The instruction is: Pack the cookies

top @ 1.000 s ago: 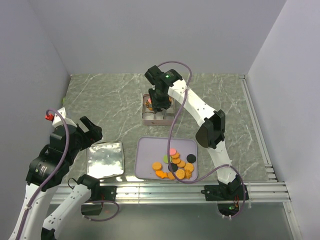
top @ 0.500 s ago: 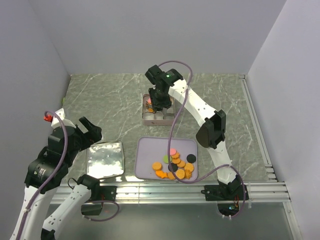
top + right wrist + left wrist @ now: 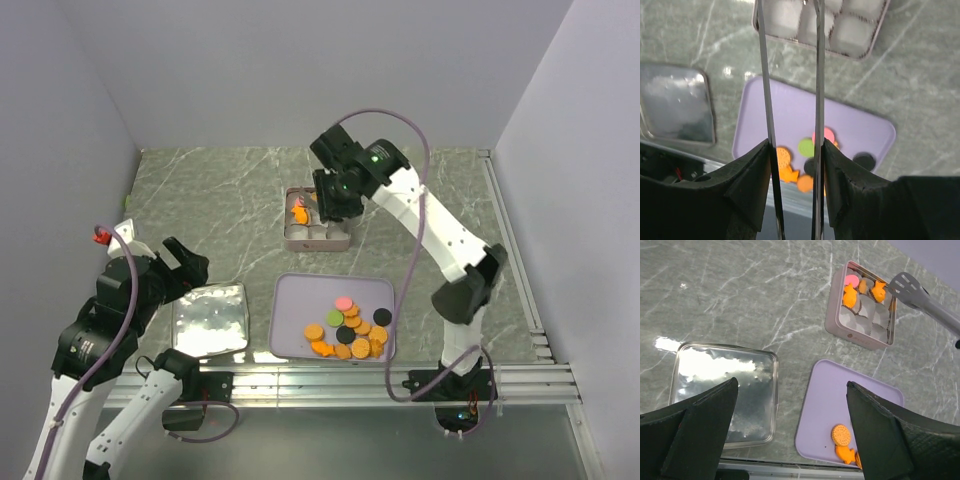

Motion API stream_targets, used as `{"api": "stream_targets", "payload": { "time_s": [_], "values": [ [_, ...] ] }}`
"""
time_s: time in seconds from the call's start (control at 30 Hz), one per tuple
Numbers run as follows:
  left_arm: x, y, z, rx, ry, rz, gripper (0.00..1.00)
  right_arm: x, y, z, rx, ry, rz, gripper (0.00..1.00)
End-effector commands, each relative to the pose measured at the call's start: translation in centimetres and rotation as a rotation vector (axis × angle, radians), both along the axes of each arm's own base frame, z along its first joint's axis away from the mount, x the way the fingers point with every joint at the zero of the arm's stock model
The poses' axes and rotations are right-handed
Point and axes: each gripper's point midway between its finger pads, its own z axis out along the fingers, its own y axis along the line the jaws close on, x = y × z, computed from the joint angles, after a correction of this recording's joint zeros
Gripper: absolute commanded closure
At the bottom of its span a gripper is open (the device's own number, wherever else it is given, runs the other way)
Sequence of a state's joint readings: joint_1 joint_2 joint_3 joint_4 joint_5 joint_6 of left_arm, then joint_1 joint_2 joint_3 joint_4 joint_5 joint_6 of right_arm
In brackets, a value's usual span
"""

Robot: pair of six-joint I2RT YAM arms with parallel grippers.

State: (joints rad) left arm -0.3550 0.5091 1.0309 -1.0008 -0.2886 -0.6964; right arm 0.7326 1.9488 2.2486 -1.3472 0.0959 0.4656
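Observation:
Cookies (image 3: pixel 350 330), orange rounds and fish shapes with pink, green and black rounds, lie at the near right of a purple tray (image 3: pixel 290 300). A few more (image 3: pixel 850 296) sit in the far paper cups of the square tin (image 3: pixel 340 243). My right gripper (image 3: pixel 335 195) is shut on metal tongs (image 3: pixel 765 75) and hovers over the tin's right side. The tong blades stand apart and hold nothing, with the tip (image 3: pixel 907 287) above the tin's far right corner. My left gripper (image 3: pixel 185 265) is open and empty, above the tin lid (image 3: pixel 210 318).
The shiny lid (image 3: pixel 725 385) lies flat to the left of the tray (image 3: pixel 840 405), near the front rail. White walls close in the table on the left, back and right. The right wrist view looks down on the tray's cookies (image 3: pixel 806 147) and the tin's near cups (image 3: pixel 852 30).
My right arm has swung to the right and risen, so the tongs have come up off the tin's left cups. The left arm has barely shifted.

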Motion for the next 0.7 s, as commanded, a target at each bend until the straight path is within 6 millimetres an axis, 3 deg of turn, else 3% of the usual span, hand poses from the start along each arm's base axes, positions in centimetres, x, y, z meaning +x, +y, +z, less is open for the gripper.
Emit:
{"api": "stream_targets", "payload": {
  "time_s": [0.0,0.13,0.17,0.2,0.27,0.3,0.43,0.67],
  "values": [
    [0.4,-1.4,0.8,-0.028,-0.051,-0.072,0.04,-3.6,-1.9,0.4,-0.049,-0.005,-0.015,0.5],
    [0.7,-2.3,0.1,-0.047,-0.048,-0.112,0.03,-8.3,-3.3,-1.6,-0.09,0.032,0.003,0.5],
    [0.8,-2.5,-0.1,-0.051,-0.043,-0.118,0.04,-9.8,-3.2,-1.3,-0.075,0.023,0.024,0.5],
    [0.8,-2.7,-0.1,-0.056,-0.042,-0.127,0.03,-11.1,-3.9,-3.0,-0.106,0.062,0.007,0.5],
    [1.0,-3.0,-0.6,-0.061,-0.029,-0.137,0.04,-12.8,-4.5,-3.3,-0.088,0.068,0.001,0.5],
    [1.1,-3.4,-0.9,-0.069,-0.021,-0.149,0.04,-14.1,-4.8,-4.7,-0.106,0.104,-0.006,0.5],
    [1.4,-4.4,-1.3,-0.095,-0.015,-0.185,0.05,-16.3,-5.6,-6.0,-0.085,0.134,-0.027,0.5],
    [1.6,-5.5,-1.9,-0.117,0.009,-0.231,0.06,-17.7,-5.9,-7.0,-0.139,0.155,-0.026,0.48]
  ]
}}
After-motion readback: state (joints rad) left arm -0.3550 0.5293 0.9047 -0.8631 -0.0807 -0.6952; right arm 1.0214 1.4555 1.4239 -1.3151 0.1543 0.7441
